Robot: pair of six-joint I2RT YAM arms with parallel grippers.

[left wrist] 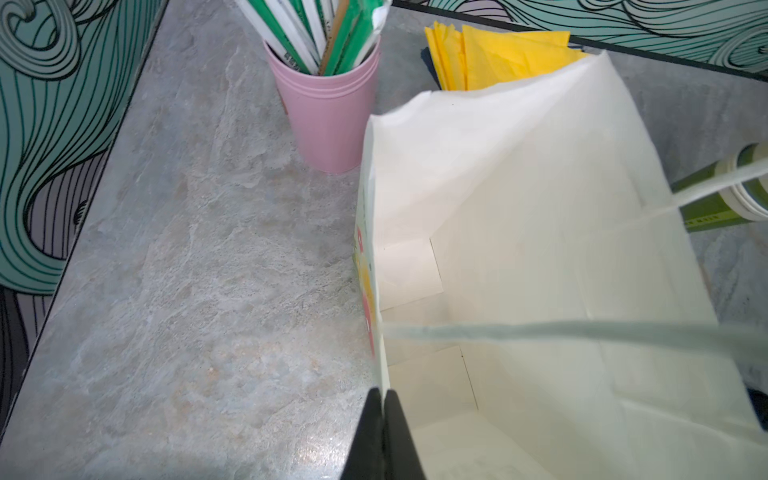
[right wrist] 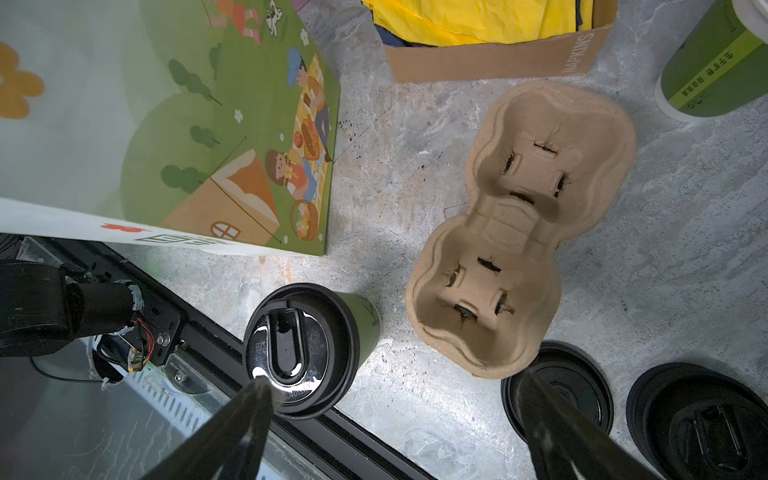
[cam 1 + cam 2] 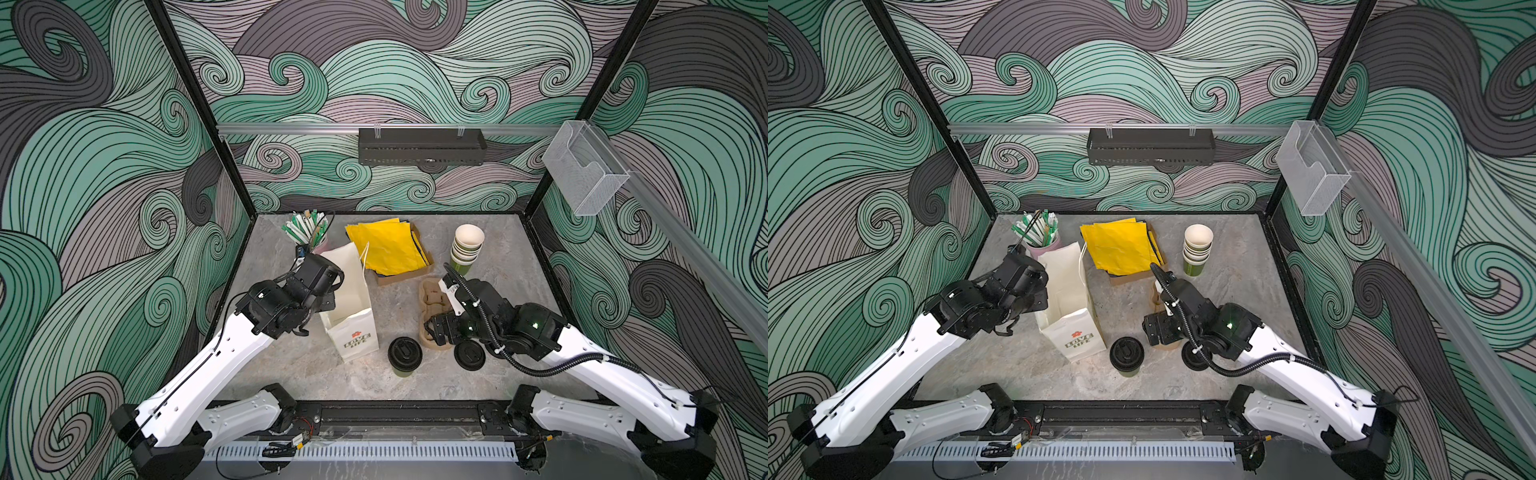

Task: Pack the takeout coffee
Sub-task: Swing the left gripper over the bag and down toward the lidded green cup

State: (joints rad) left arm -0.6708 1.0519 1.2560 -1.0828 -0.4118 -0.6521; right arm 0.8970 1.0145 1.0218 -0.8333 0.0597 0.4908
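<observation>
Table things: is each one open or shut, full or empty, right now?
paper bag: upright, open, empty inside.
takeout coffee: upright, lid on, outside the paper bag.
cup carrier: both pockets empty.
stack of cups: upright, no lid.
loose lid: flat on the table.
pink cup: full of straws.
left hand: shut on the paper bag's rim.
right hand: open, holding nothing.

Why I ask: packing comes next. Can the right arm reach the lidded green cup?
Probably yes: the open right end effector hangs close by the lidded green cup, nothing standing between them.
</observation>
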